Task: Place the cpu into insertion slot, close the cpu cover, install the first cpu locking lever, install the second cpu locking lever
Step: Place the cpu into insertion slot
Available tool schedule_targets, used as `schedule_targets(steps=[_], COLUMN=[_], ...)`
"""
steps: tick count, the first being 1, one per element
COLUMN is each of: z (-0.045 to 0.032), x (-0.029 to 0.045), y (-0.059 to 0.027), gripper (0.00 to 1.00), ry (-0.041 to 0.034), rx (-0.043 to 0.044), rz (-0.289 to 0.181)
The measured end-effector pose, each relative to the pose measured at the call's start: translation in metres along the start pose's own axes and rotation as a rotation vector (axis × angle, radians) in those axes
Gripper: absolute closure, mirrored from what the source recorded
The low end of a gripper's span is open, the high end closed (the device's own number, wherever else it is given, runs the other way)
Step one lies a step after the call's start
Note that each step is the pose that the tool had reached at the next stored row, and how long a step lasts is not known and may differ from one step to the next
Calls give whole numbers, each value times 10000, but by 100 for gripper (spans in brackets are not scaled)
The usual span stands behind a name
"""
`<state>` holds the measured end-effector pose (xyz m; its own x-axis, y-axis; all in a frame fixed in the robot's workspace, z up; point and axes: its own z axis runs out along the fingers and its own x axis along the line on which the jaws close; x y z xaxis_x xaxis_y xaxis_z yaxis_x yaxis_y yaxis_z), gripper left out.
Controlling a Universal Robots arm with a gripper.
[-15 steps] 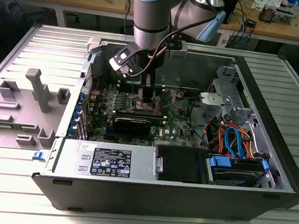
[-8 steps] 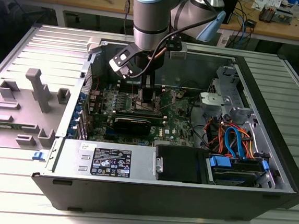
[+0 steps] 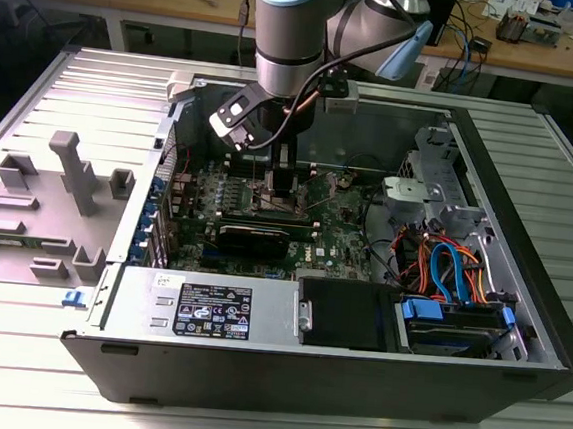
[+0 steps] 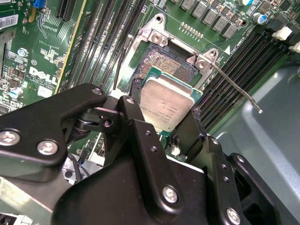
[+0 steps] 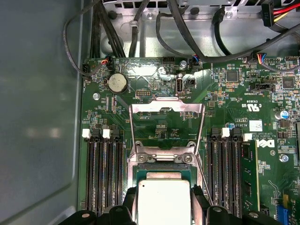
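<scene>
1. The computer case (image 3: 252,377) lies open on its side, and the arm (image 3: 293,24) reaches down into it from above.
2. The green circuit board (image 5: 225,93) covers the floor of the case. Long black memory slots (image 5: 101,173) run on both sides of the socket, parallel to each other.
3. The gripper (image 3: 281,189) hangs low over the board. In both wrist views its black fingers (image 4: 140,136) are closed onto two opposite edges of the cpu (image 4: 166,101), which is held between them.
4. The cpu cover (image 5: 192,108) is open. The frame stands up from its hinge at the far side of the socket, and the board is seen through its window.
5. The insertion slot (image 4: 164,63) is uncovered, and part of its dark centre shows past the far edge of the chip.
6. In the first wrist view the cpu (image 5: 164,201) is just over the near part of the slot and not seated in it. Its silver top faces up. It is nearly square, so it has no clear long axis, and its edges run parallel to the socket rim and the memory slots.
7. A thin locking lever (image 4: 234,86) sticks out free from a corner of the socket, raised off the board.
</scene>
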<state>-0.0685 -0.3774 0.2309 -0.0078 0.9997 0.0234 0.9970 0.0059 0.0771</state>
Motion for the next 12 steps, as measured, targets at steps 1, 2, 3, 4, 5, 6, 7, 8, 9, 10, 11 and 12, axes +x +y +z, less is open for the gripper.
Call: schedule_targets(steps=[1, 2, 3, 4, 5, 6, 7, 8, 9, 10, 11, 12], z=[4, 17, 32, 47, 59, 76, 91, 106, 118, 133, 147, 166], x=[0, 0, -1, -1, -2, -2, -2, -3, -3, -4, -5, -6], y=[0, -1, -2, -4, -5, -7, -8, -9, -10, -17, -24, -26], gripper=[45, 45, 45, 45, 45, 45, 45, 45, 45, 45, 45, 45], ry=[3, 1, 0, 0, 0, 0, 0, 0, 0, 2, 7, 7], rx=[-2, -1, 0, 0, 0, 0, 0, 0, 0, 2, 2, 2], rz=[0, 0, -1, -1, -2, -1, -1, 0, -2, -47, -92, -95])
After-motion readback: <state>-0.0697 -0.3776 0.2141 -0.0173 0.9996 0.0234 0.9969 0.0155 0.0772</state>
